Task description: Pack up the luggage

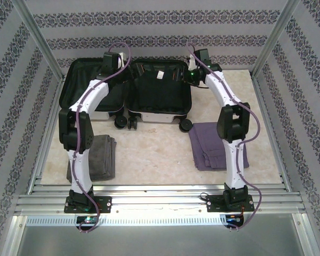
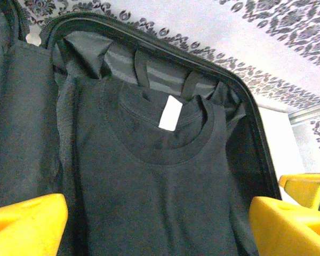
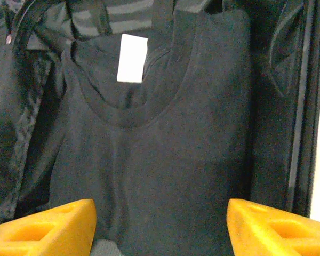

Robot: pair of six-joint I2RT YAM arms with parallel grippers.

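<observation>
Patterned wallpaper walls in a pale table (image 1: pixel 149 154), at whose far side the luggage (image 1: pixel 154 116) lies opened flat, a black T-shirt (image 2: pixel 149 181) with a white label (image 2: pixel 170 114) spread in its right half. The left gripper (image 2: pixel 154 229) and the right gripper (image 3: pixel 160 229) both hang over that shirt — jaws spread wide, holding nothing. A folded grey cloth (image 1: pixel 98 154) and a folded purple cloth (image 1: pixel 208 141) lie on the table nearer the bases.

The left arm (image 1: pixel 90 98) hides part of the left half of the luggage (image 1: pixel 154 116); inside the luggage, the lower part of the black shirt (image 2: pixel 165 192) runs off the frame; its white label (image 3: pixel 132 57) is too blurred to read.
</observation>
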